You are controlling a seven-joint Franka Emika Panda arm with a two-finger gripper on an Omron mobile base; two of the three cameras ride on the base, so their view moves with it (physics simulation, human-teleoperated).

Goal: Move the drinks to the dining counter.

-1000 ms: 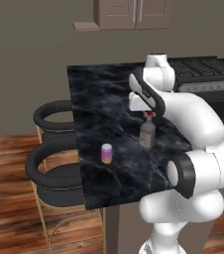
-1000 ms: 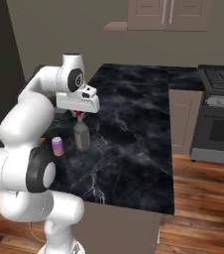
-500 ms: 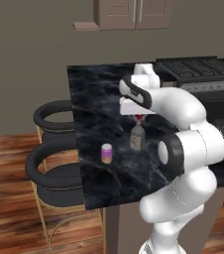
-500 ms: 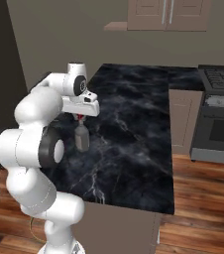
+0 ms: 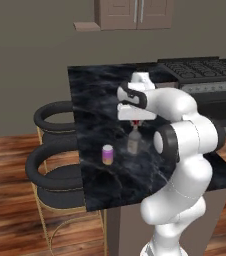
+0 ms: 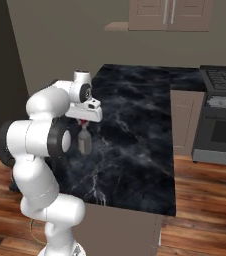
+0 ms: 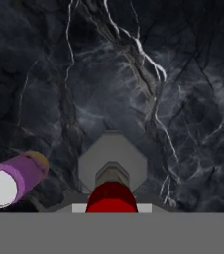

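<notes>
Left base view: the gripper [image 5: 134, 121] was found clenched on the red cap of the clear bottle [image 5: 133, 141], which had been carried leftward over the dining counter [image 5: 92, 90], nearer the can [image 5: 107, 154] by the stool-side edge; set-down was judged imminent.

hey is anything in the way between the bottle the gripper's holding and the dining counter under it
Nothing visible. The gripper is shut on the clear red-capped bottle over bare dining counter. The pink-purple can stands to one side, apart from the bottle.
</notes>
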